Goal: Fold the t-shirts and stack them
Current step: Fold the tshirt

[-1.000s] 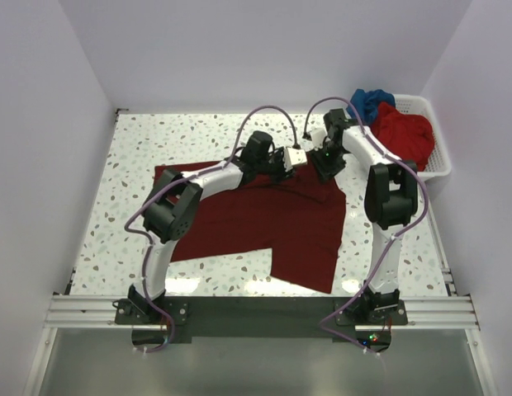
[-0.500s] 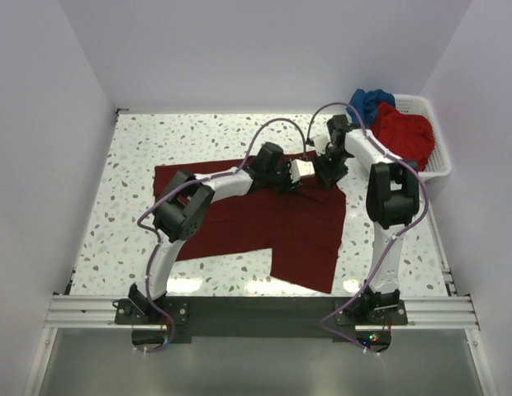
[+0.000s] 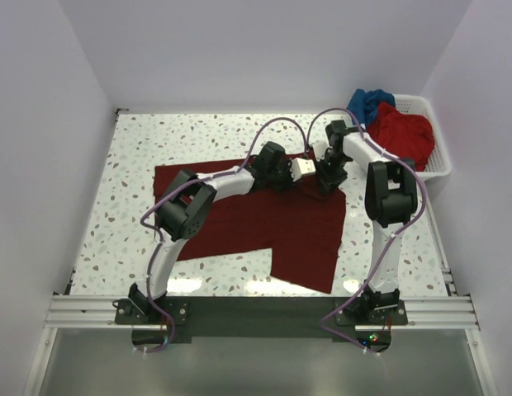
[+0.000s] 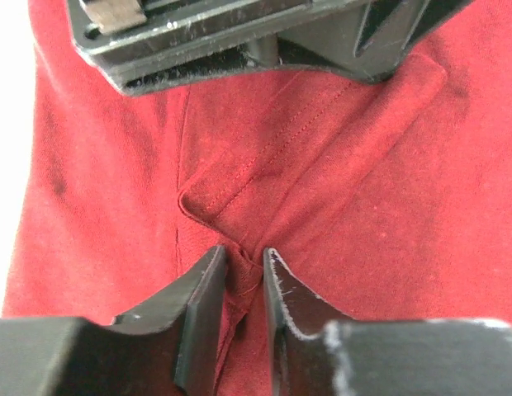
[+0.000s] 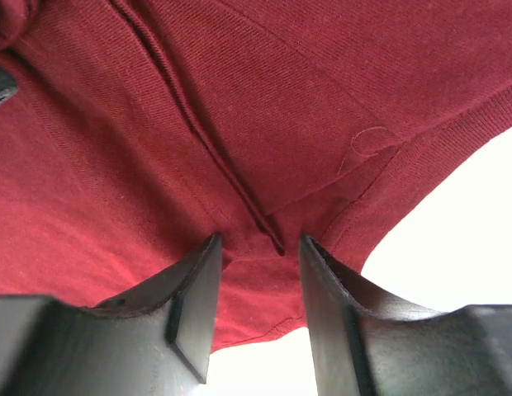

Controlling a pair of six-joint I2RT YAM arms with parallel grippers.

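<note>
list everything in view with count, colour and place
maroon t-shirt: 1, dark maroon, spread flat mid-table
red t-shirt: 1, brighter red, bunched in the basket
blue t-shirt: 1, blue, bunched at the basket's far-left end
basket: 1, white slatted, table's far right
table: 1, white speckled, under everything
cables: 2, purple, looping above the arms
arms: 2, white and black, bases at the near edge
left fingers: 2, black, pinching a fold of the maroon t-shirt
right fingers: 2, black, apart, astride a seam of the maroon t-shirt
</note>
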